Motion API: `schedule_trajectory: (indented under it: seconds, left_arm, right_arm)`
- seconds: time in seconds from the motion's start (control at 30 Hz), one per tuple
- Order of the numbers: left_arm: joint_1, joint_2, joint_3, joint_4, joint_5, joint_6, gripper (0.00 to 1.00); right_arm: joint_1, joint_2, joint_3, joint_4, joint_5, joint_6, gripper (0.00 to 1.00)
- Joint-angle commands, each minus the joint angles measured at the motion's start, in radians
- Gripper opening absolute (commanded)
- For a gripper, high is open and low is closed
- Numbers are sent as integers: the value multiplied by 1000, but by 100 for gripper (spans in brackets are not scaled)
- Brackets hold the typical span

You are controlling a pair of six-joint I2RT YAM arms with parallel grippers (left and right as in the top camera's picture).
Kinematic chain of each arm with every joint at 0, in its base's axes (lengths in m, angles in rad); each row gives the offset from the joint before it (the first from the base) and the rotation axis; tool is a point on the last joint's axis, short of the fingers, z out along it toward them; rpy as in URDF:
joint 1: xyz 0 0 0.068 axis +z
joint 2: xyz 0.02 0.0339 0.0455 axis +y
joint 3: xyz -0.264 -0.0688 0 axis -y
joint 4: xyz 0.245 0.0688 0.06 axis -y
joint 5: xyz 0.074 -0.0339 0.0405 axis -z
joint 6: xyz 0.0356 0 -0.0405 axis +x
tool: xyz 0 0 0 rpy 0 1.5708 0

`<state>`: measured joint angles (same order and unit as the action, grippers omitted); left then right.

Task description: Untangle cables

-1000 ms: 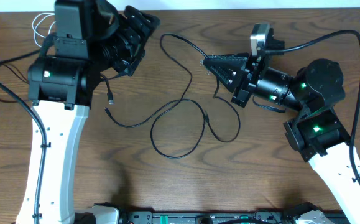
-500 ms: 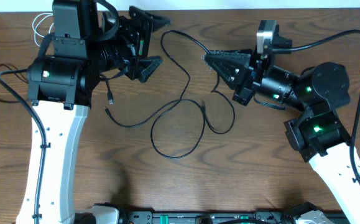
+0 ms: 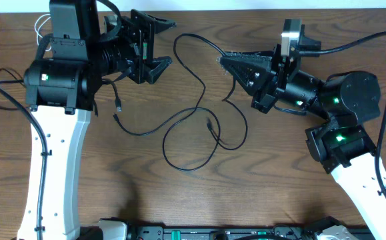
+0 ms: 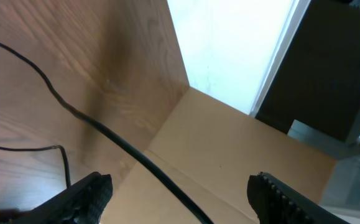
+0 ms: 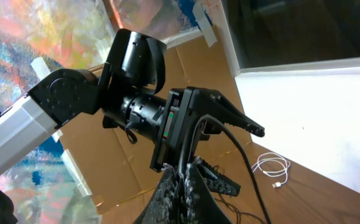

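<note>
Turned since a second ago, the left fingers (image 3: 168, 43) stand apart beside the black cable (image 3: 203, 77) that the right fingers (image 3: 225, 63) clamp above the worktop (image 3: 279, 193) tangle; separating it likely needs a steady outward pull.

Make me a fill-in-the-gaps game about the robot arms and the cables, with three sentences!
1. The left gripper has its jaws wide ___.
2. The right gripper is pinching a thin cable that is ___ in colour.
3. The little white cable lies far from the right gripper, nearer the ___ one.
Missing words: open; black; left.
</note>
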<state>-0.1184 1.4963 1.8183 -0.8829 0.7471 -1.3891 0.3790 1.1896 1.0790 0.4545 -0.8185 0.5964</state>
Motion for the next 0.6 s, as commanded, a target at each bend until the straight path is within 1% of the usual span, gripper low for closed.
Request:
schedule_trajectory:
  seconds: [0.0, 0.03, 0.23, 0.43, 0.53, 0.57]
  left_arm:
    - [2, 7, 18, 1, 39, -37, 71]
    - [2, 7, 18, 1, 41, -43, 69]
    - [2, 7, 18, 1, 137, -46, 69]
    - [2, 7, 18, 1, 139, -52, 68]
    - [2, 8, 18, 1, 127, -58, 56]
    - [2, 8, 18, 1, 127, -58, 54]
  right_arm:
    - [-4, -8, 7, 7, -3, 21, 1]
    - [-4, -8, 7, 7, -3, 21, 1]
    - [-4, -8, 7, 6, -3, 20, 1]
    - [-4, -8, 7, 10, -5, 39, 1]
    - [5, -8, 7, 10, -5, 39, 1]
    - [9, -8, 7, 10, -5, 39, 1]
